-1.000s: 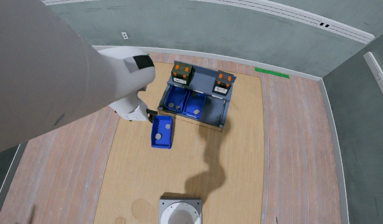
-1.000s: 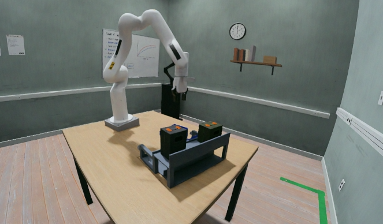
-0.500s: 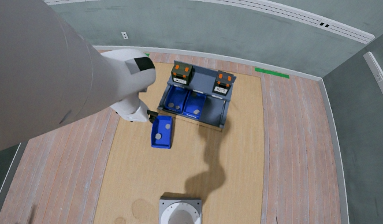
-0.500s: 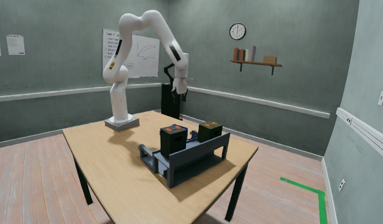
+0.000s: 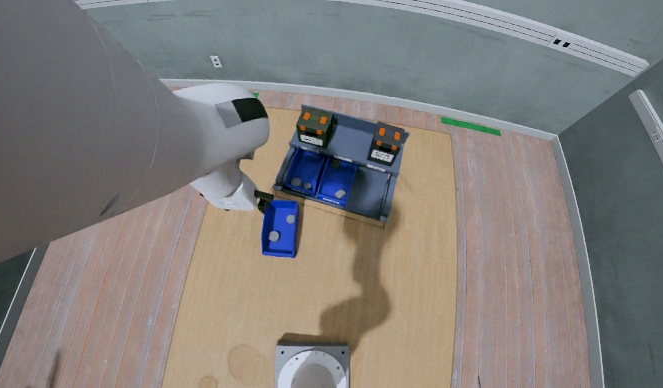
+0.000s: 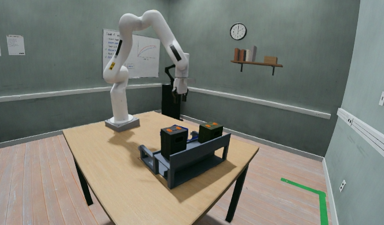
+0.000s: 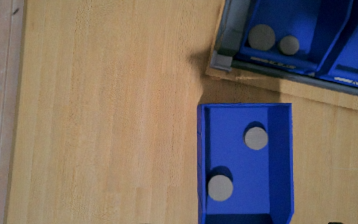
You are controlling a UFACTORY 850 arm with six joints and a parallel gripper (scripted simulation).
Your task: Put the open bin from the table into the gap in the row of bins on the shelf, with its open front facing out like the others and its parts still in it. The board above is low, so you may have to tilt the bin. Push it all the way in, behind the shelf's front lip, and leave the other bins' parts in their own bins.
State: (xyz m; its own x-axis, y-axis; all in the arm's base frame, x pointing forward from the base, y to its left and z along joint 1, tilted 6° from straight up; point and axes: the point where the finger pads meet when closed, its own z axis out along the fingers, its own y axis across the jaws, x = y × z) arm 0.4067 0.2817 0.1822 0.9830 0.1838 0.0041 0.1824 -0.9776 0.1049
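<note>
Though open — hand [image 5: 264,201] [image 6: 180,100] above loose bin [image 5: 282,227] [image 7: 237,165]

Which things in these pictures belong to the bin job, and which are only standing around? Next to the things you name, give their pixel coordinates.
For the job:
- loose blue bin [image 5: 281,245] [image 7: 237,165] with two round parts
- grey shelf [image 5: 358,136] [image 6: 199,151]
- two shelved blue bins

Not for the job:
- wall clock [image 6: 238,31]
- whiteboard [image 6: 149,62]
- wall books [image 6: 247,55]
</note>
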